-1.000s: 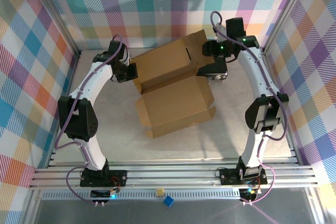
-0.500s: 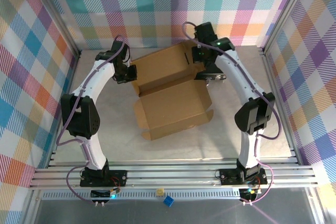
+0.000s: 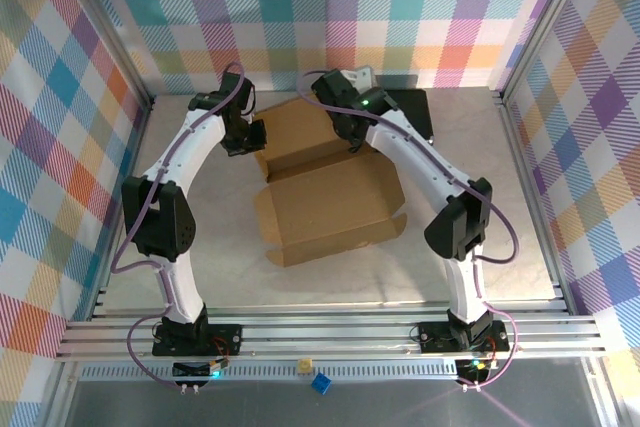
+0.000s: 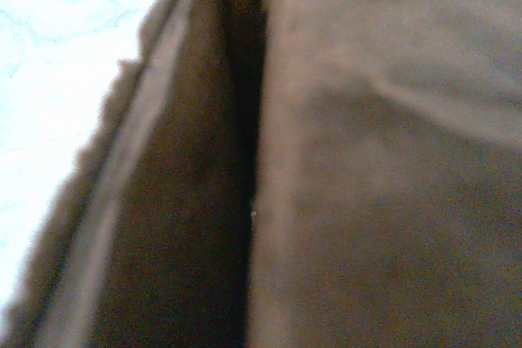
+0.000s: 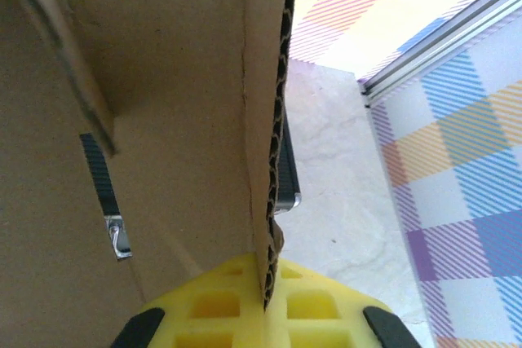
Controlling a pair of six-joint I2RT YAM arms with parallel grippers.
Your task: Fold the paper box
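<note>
2 arms meet at the far side of the paper box (image 3: 325, 197), which lies partly formed at the middle of the table (image 3: 490, 217), 1 broad panel spread toward the arm bases and the far section partly raised. The right gripper (image 5: 265, 303) has its yellow pads (image 5: 216, 311) pressed together on a thin upright flap, the fluted edge rising from between them. The left gripper (image 3: 252, 137) is closed at the box's far-left corner; whether card sits between its fingers cannot be told.

The corrugated card looks light and stiff across its panels, likely to bend cleanly only at the scored creases and to crush if pinched hard. Flap edges close to a crease seem the safest holds, though the smooth brown face may slip.

From above, the layout is plain: both arms, the whole box and the black case (image 3: 412, 112) at the back. The right wrist view adds the pinch itself and a narrow slot (image 5: 98, 173) cut in the panel. The left wrist view gives a blurred close-up of 2 brown panels with a dark seam between them.
</note>
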